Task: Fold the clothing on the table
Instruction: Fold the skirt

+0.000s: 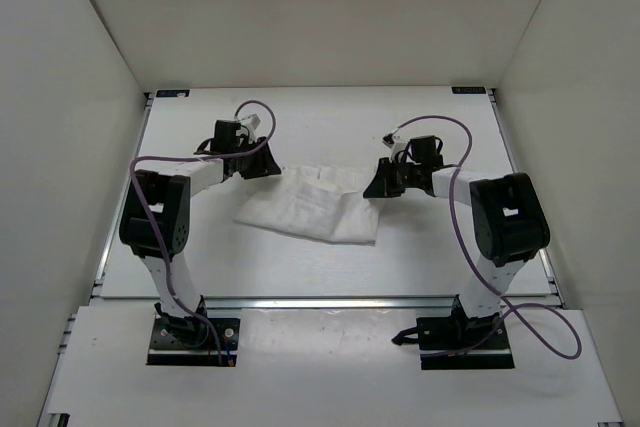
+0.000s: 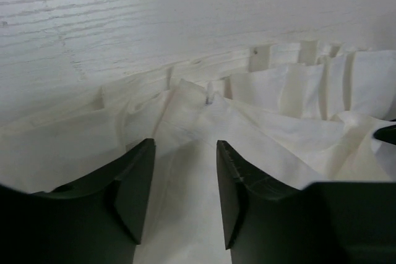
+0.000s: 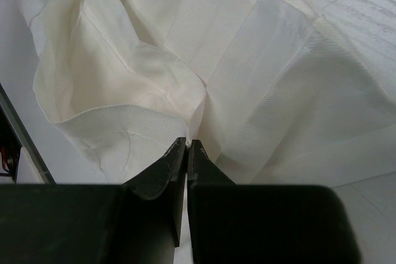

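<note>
The clothing (image 1: 310, 209) is lying rumpled at the middle of the tabletop (image 1: 330, 117), its long axis running left to right between the arms. The right gripper (image 3: 187, 148) is pinching a fold at its right end, while the left gripper (image 2: 185, 177) is standing spread over its left end.

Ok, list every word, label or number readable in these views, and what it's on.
Nothing can be read in any view.
The left bracket and right bracket at the far corners of the table: pale marks, too small to read.
The clothing: plain, no print or label showing.
</note>
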Controlling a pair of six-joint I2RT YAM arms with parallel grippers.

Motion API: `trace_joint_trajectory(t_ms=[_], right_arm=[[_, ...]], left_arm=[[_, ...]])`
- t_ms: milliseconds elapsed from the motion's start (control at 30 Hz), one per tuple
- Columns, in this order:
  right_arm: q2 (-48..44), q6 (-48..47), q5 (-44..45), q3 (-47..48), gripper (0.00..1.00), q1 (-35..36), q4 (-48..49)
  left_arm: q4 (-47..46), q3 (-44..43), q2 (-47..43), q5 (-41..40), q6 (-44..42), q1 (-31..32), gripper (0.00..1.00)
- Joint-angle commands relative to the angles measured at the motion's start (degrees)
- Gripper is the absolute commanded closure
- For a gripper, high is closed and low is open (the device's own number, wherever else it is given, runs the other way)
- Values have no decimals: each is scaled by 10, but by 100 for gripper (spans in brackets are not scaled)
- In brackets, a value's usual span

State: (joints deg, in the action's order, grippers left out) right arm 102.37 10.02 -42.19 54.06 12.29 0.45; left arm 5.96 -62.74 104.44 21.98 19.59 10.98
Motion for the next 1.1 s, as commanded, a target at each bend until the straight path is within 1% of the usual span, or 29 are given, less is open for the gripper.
trace_joint_trajectory(t_ms=[0, 33, 167, 233, 300, 367, 400, 433, 500, 533, 567, 600, 667, 700, 767, 833, 900, 933, 967, 1000, 1067], right_arm=[[-29, -13, -9, 18, 99, 8, 9], [-32, -15, -11, 17, 100, 5, 9], [-36, -13, -9, 16, 100, 8, 5], [-35, -11, -11, 18, 100, 7, 3], [-31, -9, -11, 17, 99, 8, 6], [-35, -5, -13, 18, 100, 8, 0], [-35, -9, -11, 17, 100, 7, 2], [-34, -11, -13, 18, 100, 8, 1], [-37, -9, -15, 17, 100, 8, 2], [-37, -8, -17, 19, 99, 5, 2], [-41, -8, -17, 19, 100, 5, 0], [-47, -4, -16, 21, 100, 8, -4], [-56, -8, -15, 21, 100, 4, -4], [-69, -11, -16, 22, 100, 2, -21], [-93, -13, -17, 18, 100, 1, -29], [-139, -17, -6, 10, 100, -2, -44], [-178, -20, 3, 0, 100, -10, -56], [-207, -22, 1, -1, 100, -11, -65], [-216, -23, -2, -5, 100, -18, -77], [-243, -29, -5, -7, 100, -22, -98], [-288, -42, -2, -17, 100, -24, -134]], left_arm=[[13, -32, 13, -2, -23, 7, 43], [13, -40, 16, -14, -25, 6, 40], [19, -59, 36, -36, -43, 20, 38], [27, -75, 47, -35, -46, 25, 37], [22, -77, 57, -29, -48, 28, 41], [20, -80, 64, -22, -47, 36, 47], [20, -80, 66, -24, -47, 41, 56], [23, -81, 69, -25, -50, 46, 59], [33, -94, 75, -25, -55, 47, 70], [41, -99, 81, -28, -61, 49, 79], [49, -103, 86, -26, -61, 48, 85], [48, -109, 85, -24, -58, 47, 100], [46, -107, 81, -16, -55, 46, 100], [49, -102, 77, -11, -54, 42, 100], [47, -94, 48, -9, -49, 45, 100], [45, -77, 10, -4, -47, 46, 100], [47, -49, -34, 3, -34, 43, 100], [50, -40, -67, 9, -26, 42, 100], [48, -19, -106, 10, -16, 40, 100], [46, 4, -127, 14, -12, 42, 100], [55, 39, -205, 9, -2, 42, 100]])
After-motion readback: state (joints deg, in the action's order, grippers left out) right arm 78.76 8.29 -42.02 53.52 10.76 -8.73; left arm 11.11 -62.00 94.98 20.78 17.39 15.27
